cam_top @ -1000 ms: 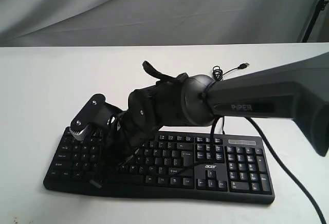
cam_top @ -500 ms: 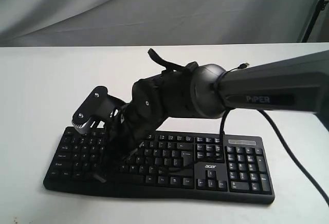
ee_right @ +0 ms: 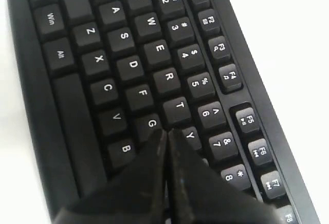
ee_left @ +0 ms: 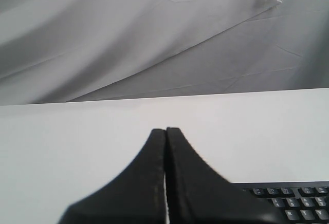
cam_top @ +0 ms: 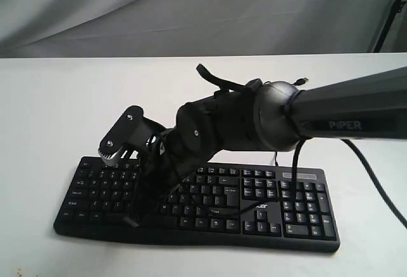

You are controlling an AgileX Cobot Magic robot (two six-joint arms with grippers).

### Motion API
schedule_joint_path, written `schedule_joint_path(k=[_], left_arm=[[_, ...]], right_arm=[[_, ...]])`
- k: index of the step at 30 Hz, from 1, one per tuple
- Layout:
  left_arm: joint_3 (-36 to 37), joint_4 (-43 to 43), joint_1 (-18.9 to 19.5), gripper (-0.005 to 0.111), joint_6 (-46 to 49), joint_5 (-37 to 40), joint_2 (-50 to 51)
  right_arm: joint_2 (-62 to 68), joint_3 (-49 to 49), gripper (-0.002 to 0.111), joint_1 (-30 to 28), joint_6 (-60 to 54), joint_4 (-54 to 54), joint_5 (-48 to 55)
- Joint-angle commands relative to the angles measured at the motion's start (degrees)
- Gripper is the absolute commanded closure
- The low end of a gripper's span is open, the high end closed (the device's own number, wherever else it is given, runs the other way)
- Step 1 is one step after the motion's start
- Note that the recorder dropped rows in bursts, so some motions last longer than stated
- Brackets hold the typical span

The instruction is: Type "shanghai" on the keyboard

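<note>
The wide black keyboard [cam_top: 289,210] lies on the white table, near its front edge, with white legends and an acer logo. My right arm reaches across from the right and ends over the keyboard's left half. My right gripper [cam_top: 135,213] points down there, dark against the keys. In the right wrist view the keyboard [ee_right: 123,39] fills the frame and my right gripper [ee_right: 167,132] is shut and empty. Its tips sit where the G, T and Y keys meet, and its fingers hide the H key. My left gripper [ee_left: 165,130] is shut and empty over bare table, with a corner of the keyboard [ee_left: 303,203] beside it.
The keyboard's thin USB cable ends in a plug [cam_top: 304,81] on the table behind the arm. A thicker arm cable [cam_top: 375,185] trails off to the right. A grey cloth backdrop [cam_top: 191,10] hangs behind the table, with a black stand [cam_top: 391,10] at far right.
My right arm and gripper have shifted to the right along the keyboard's left half and risen slightly. The keyboard has stayed put.
</note>
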Motion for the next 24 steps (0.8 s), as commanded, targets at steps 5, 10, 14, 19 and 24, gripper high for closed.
schedule_joint_path(k=[5, 10, 14, 19, 24], left_arm=[[0.1, -0.11, -0.37, 0.107, -0.15, -0.31, -0.14], [0.1, -0.11, -0.37, 0.107, -0.15, -0.31, -0.14], [0.1, -0.11, -0.37, 0.107, -0.15, -0.31, -0.14], [0.1, -0.11, -0.37, 0.107, -0.15, -0.31, -0.14], [0.1, -0.11, -0.37, 0.107, -0.15, -0.31, -0.14]], right_arm=[[-0.54, 0.46, 0.108, -0.28, -0.17, -0.01, -0.53], [0.79, 0.46, 0.108, -0.28, -0.17, -0.01, -0.82], [0.89, 0.46, 0.108, -0.28, -0.17, -0.01, -0.96], [1.41, 0.46, 0.108, -0.28, -0.06, -0.01, -0.94], [1.41, 0.46, 0.108, -0.28, -0.06, -0.01, -0.94]])
